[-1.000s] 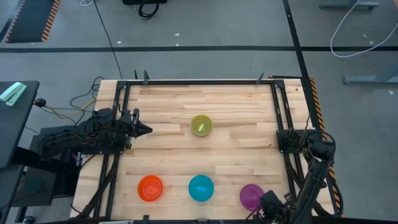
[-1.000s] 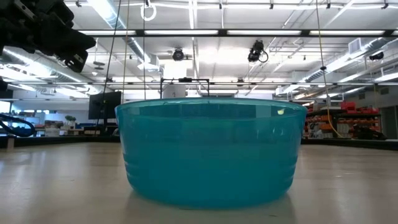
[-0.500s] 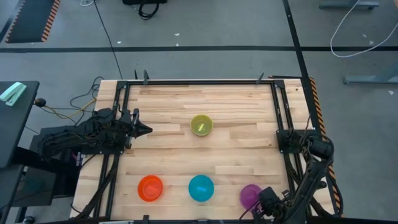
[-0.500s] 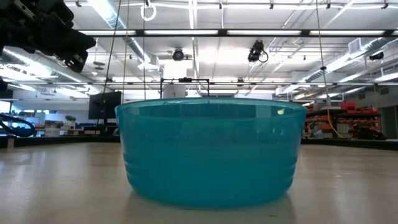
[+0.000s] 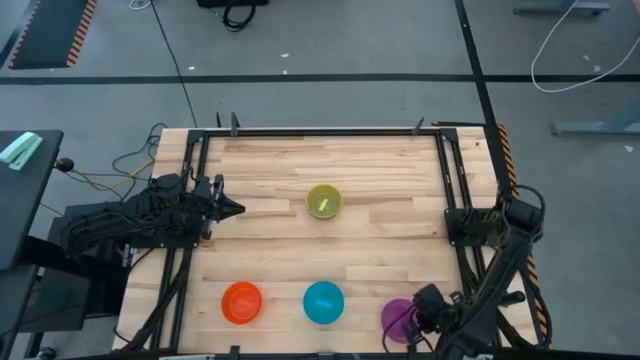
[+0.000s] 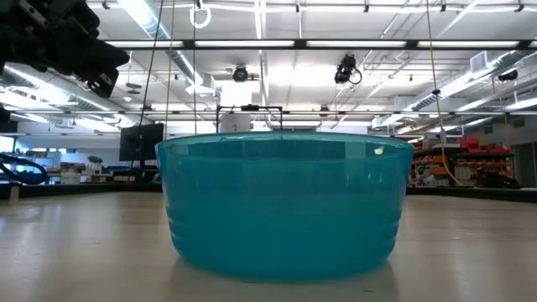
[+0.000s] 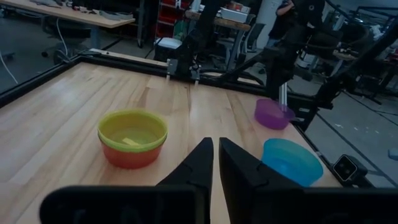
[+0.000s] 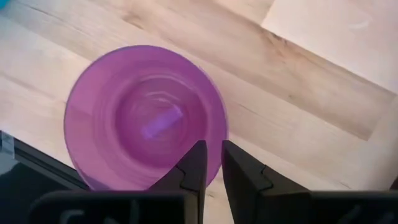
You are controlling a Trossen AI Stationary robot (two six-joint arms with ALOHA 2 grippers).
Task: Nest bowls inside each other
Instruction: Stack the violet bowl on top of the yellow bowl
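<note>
Near edge, right corner: the right gripper (image 8: 208, 163) has swung in over the purple bowl (image 5: 397, 317), whereas a second ago it sat just beside and in front of the bowl's right side. The wrist view looks straight down into the bowl, with the two fingers nearly together and astride its rim. Whether they actually pinch the wall I cannot tell; nothing shows the bowl off the wood. The bowl appears to have slid slightly left since then. Judgement: this is the pickup approach for the next bowl to nest.

Same near row, going left: the bright blue bowl (image 5: 323, 302), then the orange bowl (image 5: 241, 302), each apart from its neighbour. The low view is filled by the blue bowl standing upright on the table (image 5: 380, 240); nothing there has changed.

Mid-table: the olive green bowl (image 5: 323, 201) is unmoved. The left wrist view shows it seated inside a second, orange-red bowl (image 7: 129, 155), so one nest looks already made.

Far left edge: the left gripper (image 5: 228, 209) waits, fingers shut on nothing.

Room: the purple bowl lies close to the near edge and to the right frame rail (image 5: 470, 270), so there is little margin there. The boards between the near row and the olive bowl are open for a carry.
</note>
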